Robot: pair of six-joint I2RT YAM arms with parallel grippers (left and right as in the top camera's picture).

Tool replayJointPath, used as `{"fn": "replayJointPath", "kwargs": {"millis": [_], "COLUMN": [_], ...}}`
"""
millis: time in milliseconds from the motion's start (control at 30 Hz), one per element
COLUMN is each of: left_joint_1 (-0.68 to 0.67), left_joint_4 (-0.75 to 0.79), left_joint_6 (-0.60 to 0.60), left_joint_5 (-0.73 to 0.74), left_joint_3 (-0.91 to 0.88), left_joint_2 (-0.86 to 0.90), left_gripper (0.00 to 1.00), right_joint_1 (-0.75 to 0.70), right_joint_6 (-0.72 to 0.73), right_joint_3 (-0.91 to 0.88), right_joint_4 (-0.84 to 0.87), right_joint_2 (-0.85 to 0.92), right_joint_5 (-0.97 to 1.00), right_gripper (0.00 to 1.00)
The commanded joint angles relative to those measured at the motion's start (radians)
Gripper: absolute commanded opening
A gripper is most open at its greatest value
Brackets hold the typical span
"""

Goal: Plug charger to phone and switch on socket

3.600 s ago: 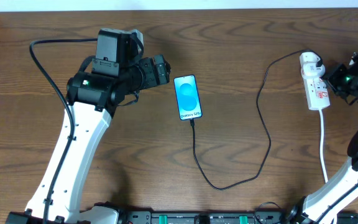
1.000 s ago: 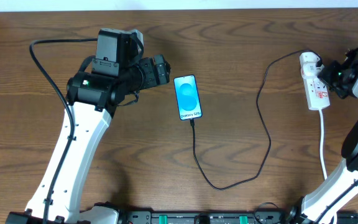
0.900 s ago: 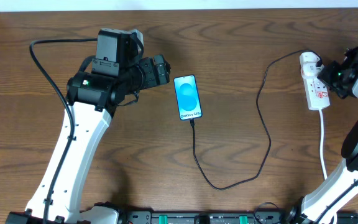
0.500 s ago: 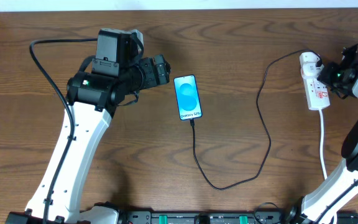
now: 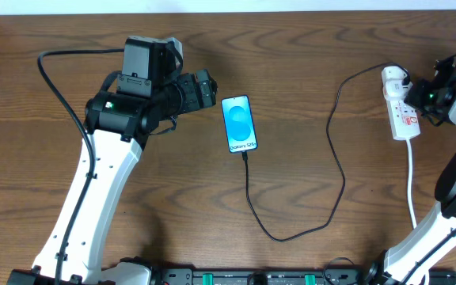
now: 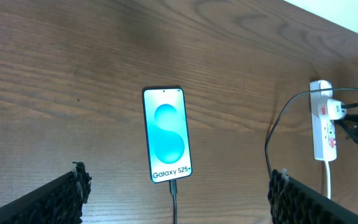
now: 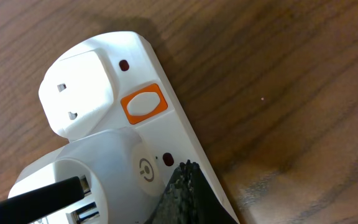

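The phone (image 5: 238, 124) lies face up at mid-table, its blue screen lit. The charger's black cable (image 5: 340, 178) runs from the phone's lower end, loops toward me, and climbs to the white plug head (image 5: 395, 76) on the socket (image 5: 404, 115) at the right. My right gripper (image 5: 419, 96) is shut. In the right wrist view its tip (image 7: 188, 168) touches the socket's top (image 7: 185, 134), below an orange switch (image 7: 143, 104) and next to the charger head (image 7: 114, 177). My left gripper (image 5: 210, 86) hangs open, left of the phone (image 6: 166, 134), holding nothing.
The socket's white cord (image 5: 412, 186) runs toward the front edge at the right. A black arm cable (image 5: 62, 95) arcs over the table at the left. The left arm's white links (image 5: 93, 198) span the left side. The table's far edge borders a pale wall.
Since the earliest frame my right gripper has moved left onto the socket. Over the last second it has barely shifted. The left arm, phone and cable are unchanged.
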Motion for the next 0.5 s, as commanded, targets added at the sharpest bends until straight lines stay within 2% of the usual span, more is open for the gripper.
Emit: {"fn": "replayJointPath", "kwargs": {"millis": [0,167,467], "left_joint_1": [0.001,0.001,0.001], "left_joint_4": [-0.004,-0.004,-0.004], "left_joint_6": [0.021,0.021,0.021], "left_joint_5": [-0.014,-0.014,-0.014], "left_joint_3": [0.005,0.005,0.005], "left_joint_2": [-0.003,-0.003,-0.003], "left_gripper": [0.93,0.93,0.93], "right_joint_1": [0.16,0.178,0.18], "right_joint_6": [-0.021,-0.012,0.138], "right_joint_3": [-0.058,-0.058,-0.058], "right_joint_4": [-0.054,-0.057,-0.059], "right_joint_2": [0.05,0.05,0.05], "right_joint_5": [-0.299,-0.299,-0.277], "right_gripper": [0.01,0.01,0.01]}}
